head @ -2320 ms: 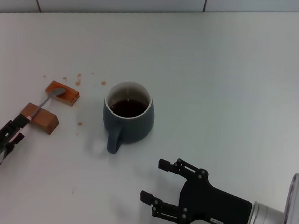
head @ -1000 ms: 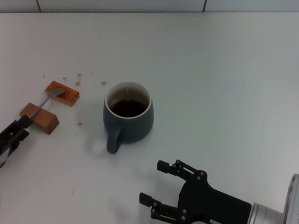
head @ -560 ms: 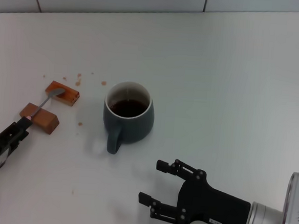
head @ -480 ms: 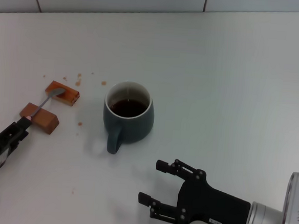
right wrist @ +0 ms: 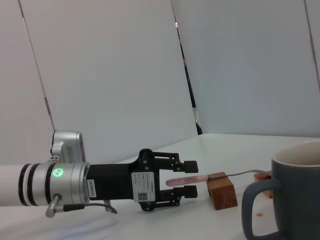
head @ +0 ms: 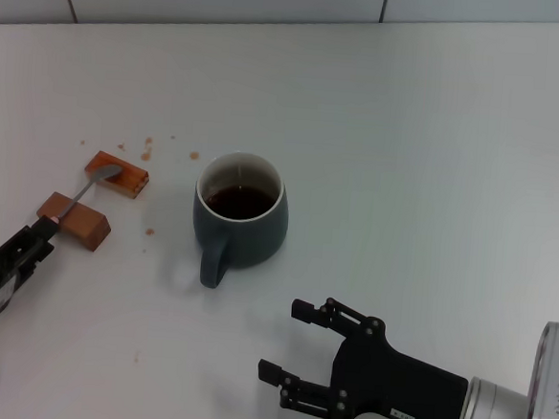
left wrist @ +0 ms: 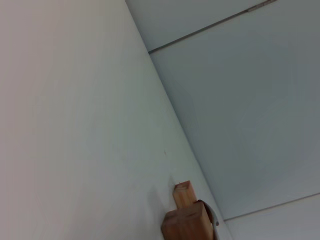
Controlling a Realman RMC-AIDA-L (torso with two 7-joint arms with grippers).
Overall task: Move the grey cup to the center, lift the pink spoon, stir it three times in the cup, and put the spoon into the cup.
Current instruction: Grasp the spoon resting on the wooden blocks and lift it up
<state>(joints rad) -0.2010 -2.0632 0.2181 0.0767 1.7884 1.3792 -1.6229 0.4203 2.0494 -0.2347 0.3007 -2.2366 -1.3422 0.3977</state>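
White tabletop [head: 438, 134] (brown specks [head: 149, 149]) bears grey cup [head: 241, 212]; right gripper's fingers spread wide, left's part open.

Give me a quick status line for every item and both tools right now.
grey cup: upright, holds dark liquid, handle toward the robot.
pink spoon: resting across two wooden blocks, handle between the left tool's fingers, not lifted.
left tool: part open around the spoon handle.
right tool: open, near the cup, holding nothing.
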